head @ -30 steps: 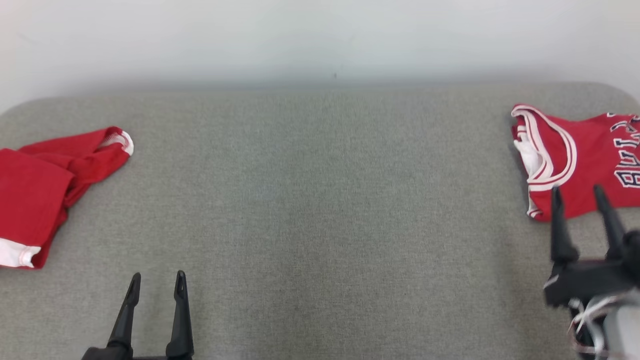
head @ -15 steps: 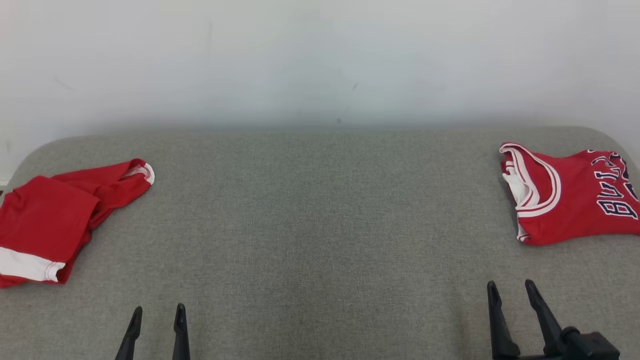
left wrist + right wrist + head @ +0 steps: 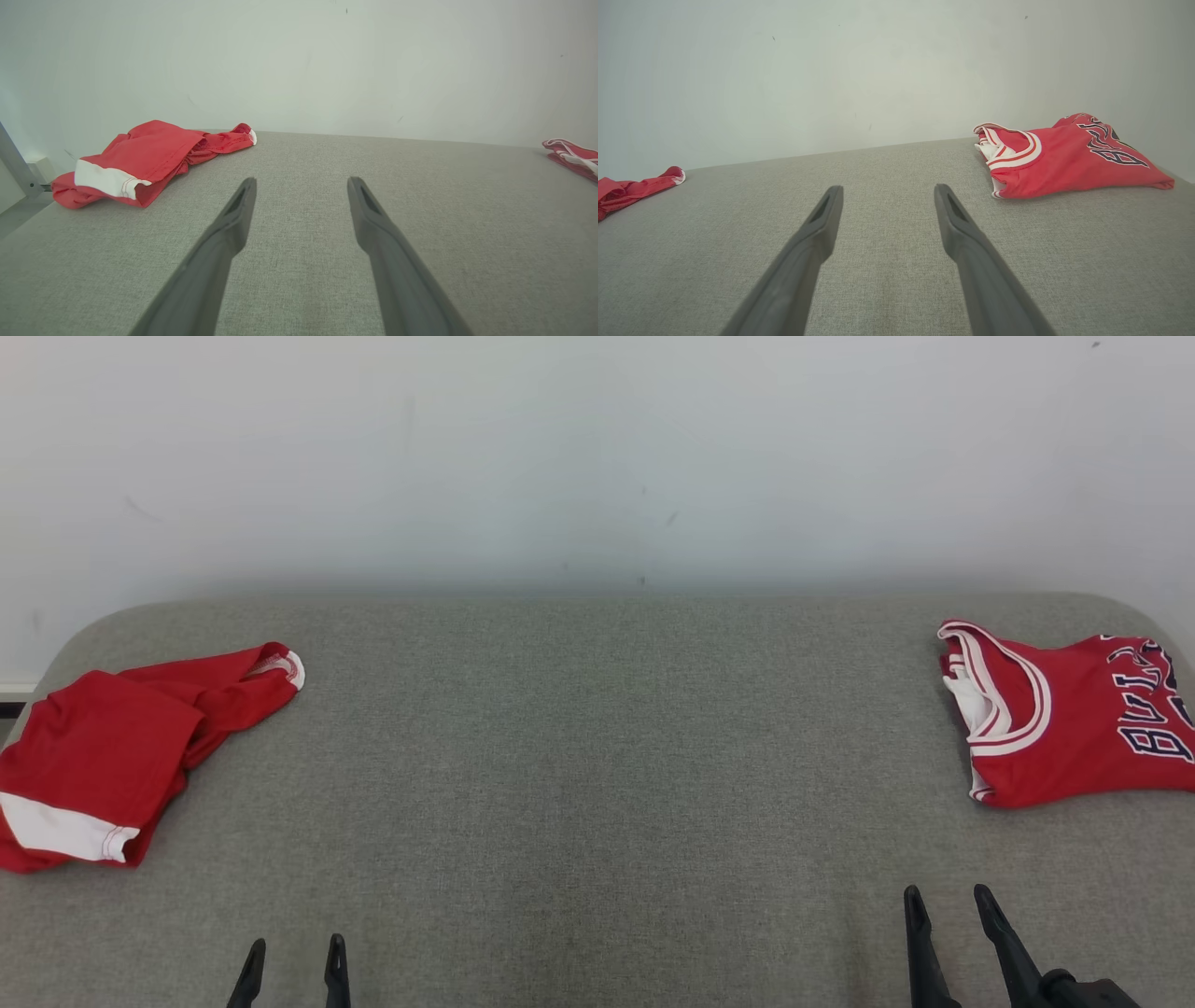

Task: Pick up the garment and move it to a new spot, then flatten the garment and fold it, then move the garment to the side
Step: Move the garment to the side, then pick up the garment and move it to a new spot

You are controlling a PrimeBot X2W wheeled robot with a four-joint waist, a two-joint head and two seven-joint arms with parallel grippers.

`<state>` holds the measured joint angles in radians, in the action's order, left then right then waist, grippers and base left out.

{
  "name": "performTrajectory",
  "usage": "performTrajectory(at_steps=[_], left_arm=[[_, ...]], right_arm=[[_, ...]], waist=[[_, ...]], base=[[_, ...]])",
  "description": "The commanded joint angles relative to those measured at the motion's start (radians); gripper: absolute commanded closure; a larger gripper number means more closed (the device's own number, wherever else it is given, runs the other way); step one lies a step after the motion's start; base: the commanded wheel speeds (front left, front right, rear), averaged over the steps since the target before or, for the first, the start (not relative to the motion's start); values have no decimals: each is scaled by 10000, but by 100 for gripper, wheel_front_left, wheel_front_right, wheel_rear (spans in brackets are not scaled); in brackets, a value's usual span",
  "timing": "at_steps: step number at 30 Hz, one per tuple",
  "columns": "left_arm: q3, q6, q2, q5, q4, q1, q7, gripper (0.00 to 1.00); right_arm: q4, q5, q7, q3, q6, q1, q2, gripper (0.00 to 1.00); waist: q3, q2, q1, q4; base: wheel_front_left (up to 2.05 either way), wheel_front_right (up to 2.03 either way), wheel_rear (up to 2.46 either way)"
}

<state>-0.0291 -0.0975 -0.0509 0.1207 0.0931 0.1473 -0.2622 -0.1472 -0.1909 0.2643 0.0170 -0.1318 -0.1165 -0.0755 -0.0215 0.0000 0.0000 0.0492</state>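
Both arms' jaws gaped wide and empty over the desk [image 3: 597,756]; the crumpled red garment [image 3: 103,747] looked soft, light, best pinched at its white band [image 3: 65,831].

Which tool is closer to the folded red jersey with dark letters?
Right. The right tool is near the red lettered jersey, on the robot's side, not touching; the left tool is far across the grey padded surface.

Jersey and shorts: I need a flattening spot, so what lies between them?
Nothing but bare grey table between the jersey and the shorts, as the head view shows.
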Motion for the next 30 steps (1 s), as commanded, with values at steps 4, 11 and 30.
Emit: performTrajectory(at_steps=[4, 11, 30], left_arm=[[-28, -72, 10, -162, 149, 123, -19, 0], [-85, -60, 10, -50, 189, 103, -19, 0], [-216, -43, 9, 121, 262, -36, -19, 0]], right_arm=[[-90, 125, 13, 60, 16, -86, 105, 0], [-186, 159, 13, 120, 16, -99, 184, 0], [-167, 112, 14, 69, 16, -173, 222, 0]], waist=[[-32, 0, 0, 69], [-63, 0, 0, 103], [-49, 0, 0, 746]], base=[[0, 0, 0], [0, 0, 0], [0, 0, 0]])
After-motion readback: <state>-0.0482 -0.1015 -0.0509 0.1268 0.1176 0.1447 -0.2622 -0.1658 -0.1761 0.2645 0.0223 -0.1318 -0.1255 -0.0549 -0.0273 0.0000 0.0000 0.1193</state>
